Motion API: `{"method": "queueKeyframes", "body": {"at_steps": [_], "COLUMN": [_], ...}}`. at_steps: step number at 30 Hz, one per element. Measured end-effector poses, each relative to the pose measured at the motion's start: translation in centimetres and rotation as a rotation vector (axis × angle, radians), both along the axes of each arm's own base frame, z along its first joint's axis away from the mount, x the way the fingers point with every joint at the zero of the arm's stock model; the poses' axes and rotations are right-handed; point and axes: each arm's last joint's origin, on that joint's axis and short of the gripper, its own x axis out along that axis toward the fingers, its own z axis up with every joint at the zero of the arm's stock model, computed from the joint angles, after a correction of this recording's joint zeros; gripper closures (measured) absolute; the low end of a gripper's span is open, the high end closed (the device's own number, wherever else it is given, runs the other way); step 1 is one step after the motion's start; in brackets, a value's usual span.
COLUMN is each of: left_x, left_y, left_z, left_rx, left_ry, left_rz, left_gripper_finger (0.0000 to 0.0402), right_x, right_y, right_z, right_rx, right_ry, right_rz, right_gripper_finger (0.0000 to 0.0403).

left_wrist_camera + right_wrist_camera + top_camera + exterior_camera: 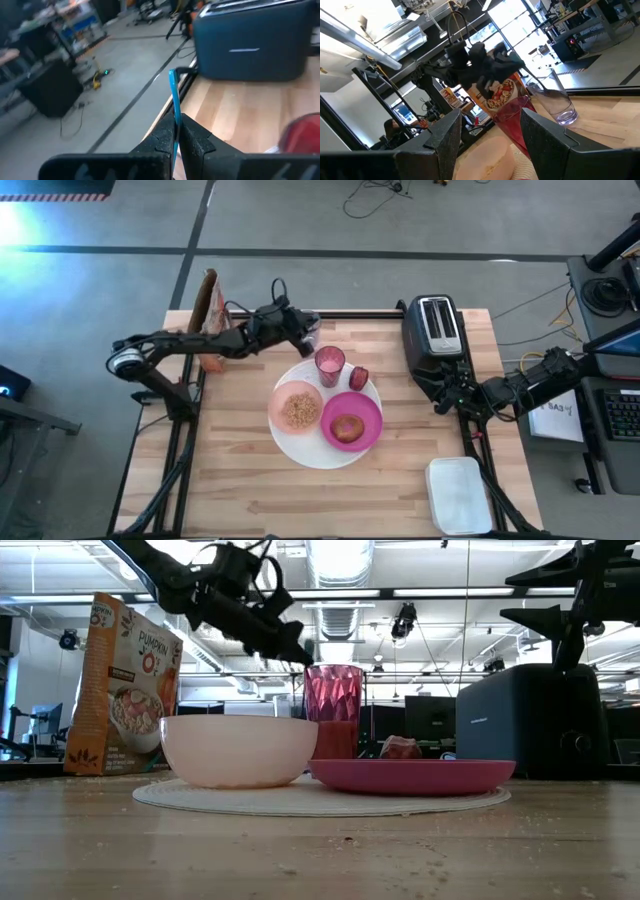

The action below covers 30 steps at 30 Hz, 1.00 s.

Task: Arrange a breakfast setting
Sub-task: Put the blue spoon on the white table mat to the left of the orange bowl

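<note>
A large white placemat [300, 448] lies mid-table. On it are a pale pink bowl [297, 407] of cereal and a magenta plate [368, 415] with a brown bun [347, 427]. A pink cup [329, 365] and a small red food [358, 377] stand at the white placemat's far edge. My left gripper [305, 335] hovers just left of the cup, above the table [290, 645], shut on the teal-handled spoon [173, 95]. My right gripper [490, 137] waits open at the right edge [440, 395], by the toaster. My left gripper pinches the spoon's thin teal handle [175, 120] between its two fingertips [162, 137]. The handle stands edge-on and sticks out ahead of the fingers, its free end [171, 74] in the air. The fingers hide the rest of the spoon.
A black toaster [432, 330] stands at the far right. A cereal box [208, 315] stands upright at the far left. A clear tumbler [555, 105] stands beside the pink cup under my left gripper. A white lidded container [458, 495] lies at the near right.
</note>
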Motion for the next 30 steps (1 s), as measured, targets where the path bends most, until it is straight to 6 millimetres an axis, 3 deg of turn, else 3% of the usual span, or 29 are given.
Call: {"method": "queueKeyframes", "body": {"at_steps": [8, 18, 25, 30], "left_x": [-1.6, -4.3, -5.9, -6.5], "left_y": [-0.9, -3.0, -5.7, -8.3], "left_z": [2.9, 6.9, 7.0, 7.3], "left_rx": [0.168, 0.206, 0.128, 0.181], "left_ry": [0.045, -0.045, 0.057, 0.132], "left_rz": [-0.066, -0.185, -0.414, -0.509], "left_gripper_finger": [0.0401, 0.0401, 0.0401, 0.0401], "right_x": [0.0, 0.0, 0.0, 0.0], "right_y": [0.0, 0.0, 0.0, 0.0], "right_z": [0.0, 0.0, 0.0, 0.0], "right_rx": [0.0, 0.0, 0.0, 0.0], "right_ry": [0.0, 0.0, 0.0, 0.0], "right_rz": [0.0, 0.0, 0.0, 0.0], "right_gripper_finger": [0.0211, 0.0211, 0.0211, 0.0211]}}
